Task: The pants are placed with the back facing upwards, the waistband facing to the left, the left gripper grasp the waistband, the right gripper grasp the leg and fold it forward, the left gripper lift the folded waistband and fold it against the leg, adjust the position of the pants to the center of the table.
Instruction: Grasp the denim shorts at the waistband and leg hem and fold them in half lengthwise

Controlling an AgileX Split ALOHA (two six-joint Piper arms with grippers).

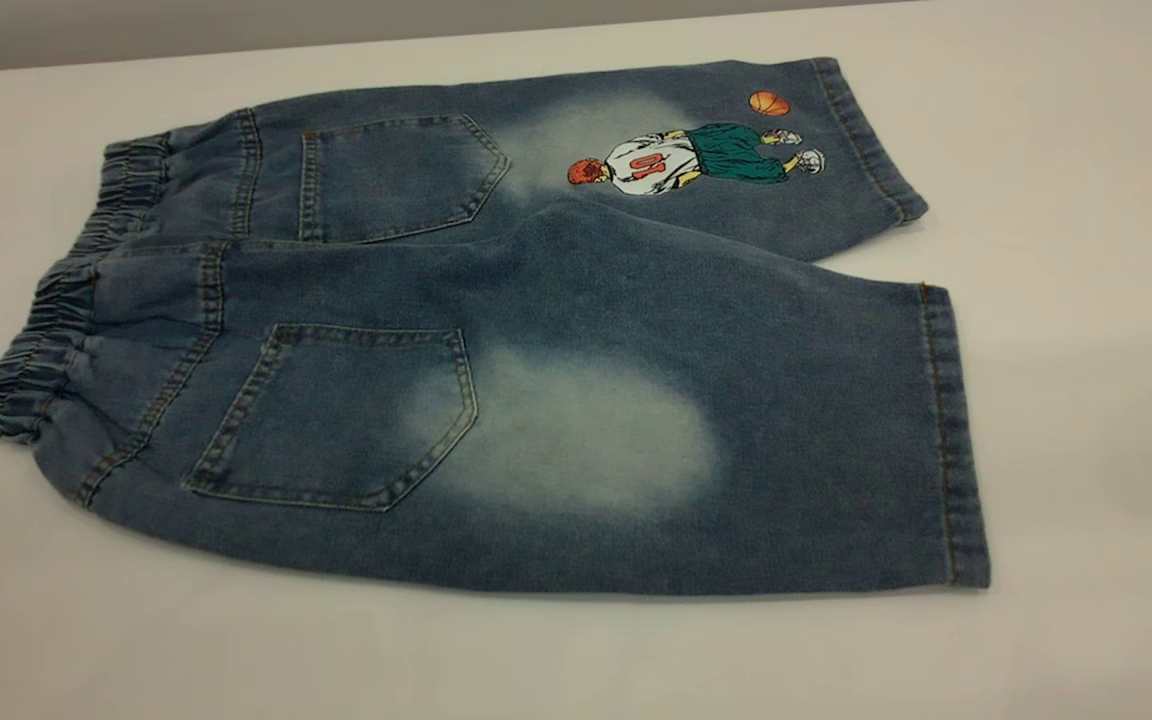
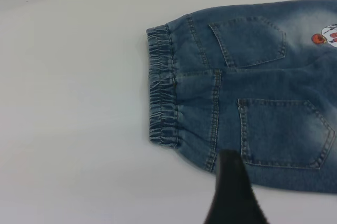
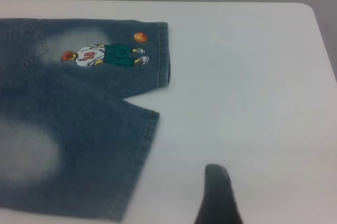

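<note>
White table (image 1: 1086, 200) rims flat pants (image 1: 536, 400); left pincer (image 2: 234, 195), right pincer (image 3: 217, 195): spread unclear.

The pants (image 3: 79, 124) lie flat on the table (image 3: 253, 87), unfolded, hems apart

The pants (image 1: 536, 380) lie flat and unfolded on the white surface (image 1: 1086, 250), with bare surface on every side of them: beyond the waistband (image 1: 46, 330) and past both leg hems. Nothing else stands on the surface. The two legs split apart near the hems, leaving a narrow wedge of bare surface between them.
</note>
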